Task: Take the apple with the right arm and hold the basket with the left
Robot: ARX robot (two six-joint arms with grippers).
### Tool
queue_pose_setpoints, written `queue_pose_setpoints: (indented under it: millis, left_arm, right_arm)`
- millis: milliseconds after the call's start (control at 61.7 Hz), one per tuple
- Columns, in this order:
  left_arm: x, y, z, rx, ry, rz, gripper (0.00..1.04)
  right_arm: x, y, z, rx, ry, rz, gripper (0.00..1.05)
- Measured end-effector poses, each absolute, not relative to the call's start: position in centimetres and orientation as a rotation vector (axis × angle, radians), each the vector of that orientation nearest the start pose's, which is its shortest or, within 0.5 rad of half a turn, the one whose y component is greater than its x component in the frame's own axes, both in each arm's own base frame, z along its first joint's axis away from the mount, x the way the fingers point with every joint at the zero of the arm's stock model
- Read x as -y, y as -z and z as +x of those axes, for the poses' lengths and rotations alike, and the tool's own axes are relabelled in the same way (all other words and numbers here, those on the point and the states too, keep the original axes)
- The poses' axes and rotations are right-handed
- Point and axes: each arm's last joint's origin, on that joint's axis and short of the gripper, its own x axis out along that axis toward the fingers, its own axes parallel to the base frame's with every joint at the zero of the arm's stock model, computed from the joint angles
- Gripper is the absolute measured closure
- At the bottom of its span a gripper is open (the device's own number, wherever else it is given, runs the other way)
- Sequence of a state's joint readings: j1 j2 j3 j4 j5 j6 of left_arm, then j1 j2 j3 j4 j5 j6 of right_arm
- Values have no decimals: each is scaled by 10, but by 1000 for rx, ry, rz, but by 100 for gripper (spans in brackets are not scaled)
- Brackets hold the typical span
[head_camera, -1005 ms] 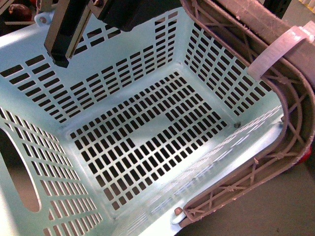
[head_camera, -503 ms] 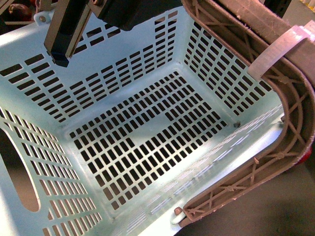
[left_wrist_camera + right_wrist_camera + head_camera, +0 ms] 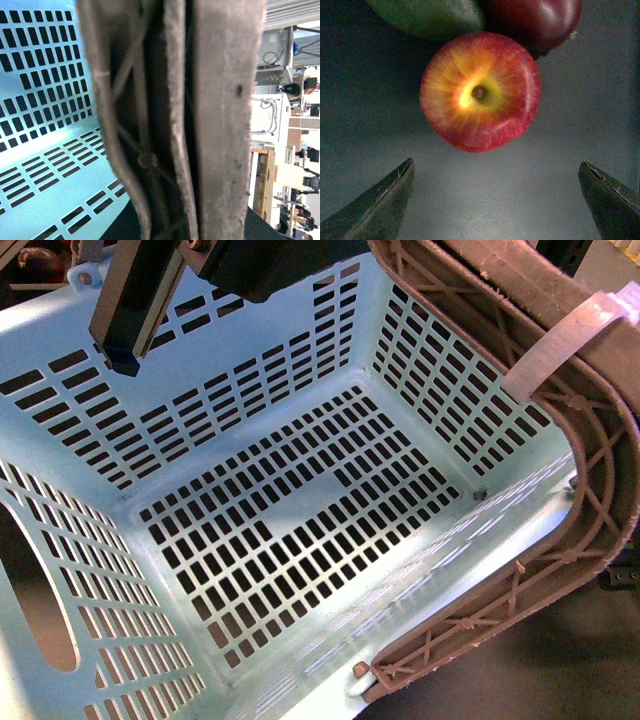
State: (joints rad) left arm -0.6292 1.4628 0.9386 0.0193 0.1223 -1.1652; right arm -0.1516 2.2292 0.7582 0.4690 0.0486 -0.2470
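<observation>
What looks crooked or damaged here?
The basket looks tipped steeply, its empty inside facing the front camera. Its brown handle looks frayed along the edges, with a pale strap wrapped round it.

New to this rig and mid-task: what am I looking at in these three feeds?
It is a robot with two arms, each ending in a gripper. The front view, from its body, looks into an empty blue basket with a brown handle; the dark part at top left is probably the left gripper, grip unclear. The left wrist view shows that handle close up. The right wrist view looks down on the apple on a dark surface, next to a green fruit and a dark red fruit. The right gripper is open, holding nothing.
</observation>
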Motion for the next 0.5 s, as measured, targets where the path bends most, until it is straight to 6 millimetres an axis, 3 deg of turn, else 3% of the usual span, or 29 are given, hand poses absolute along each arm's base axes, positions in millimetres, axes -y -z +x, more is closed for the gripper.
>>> queue_pose_setpoints:
  millis: [503]
  left_arm:
    - [190,-249,255,-857,353,-956,88]
  right_arm:
    - [46,29,350,-1038,62,-188,9]
